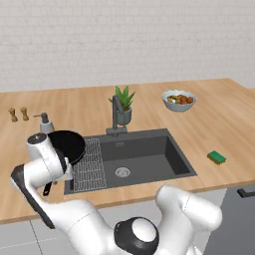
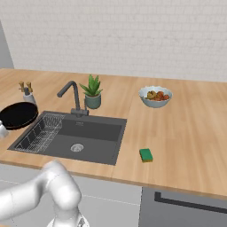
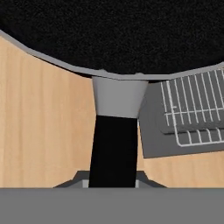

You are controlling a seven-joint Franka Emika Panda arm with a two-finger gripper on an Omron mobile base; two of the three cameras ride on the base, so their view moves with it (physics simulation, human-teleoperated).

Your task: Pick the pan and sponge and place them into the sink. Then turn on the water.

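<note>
One pan: the pan [image 1: 68, 146] sits at the sink's left edge, its round body partly over the wire rack [image 1: 90, 164] and partly over the wooden counter [image 1: 219, 124].
Pan's long axis: in the hand view the handle [image 3: 113, 151] runs straight from the gripper up to the pan's rim — the pan body lies directly ahead of the tool.
Gripper: the gripper [image 3: 113, 183] has its finger tips on either side of the handle's near end, closed on it as far as I can judge; whether the pan is lifted off the counter I cannot tell.
One sink: the sink [image 1: 149, 154] lies just to the right of the pan; the drain [image 1: 122, 172] is near its middle.
Coming move, judged: the pan has to travel rightward, past the rack's edge, into the basin.
One sponge: the sponge [image 1: 216, 157] lies on the counter well to the right of the sink, untouched.
One faucet: the faucet [image 1: 117, 115] stands behind the sink's back edge, no water running.
Also near the sink: one potted plant [image 1: 124, 104], one soap dispenser [image 1: 46, 123], one fruit bowl [image 1: 179, 100], two small shakers [image 1: 18, 114].
</note>
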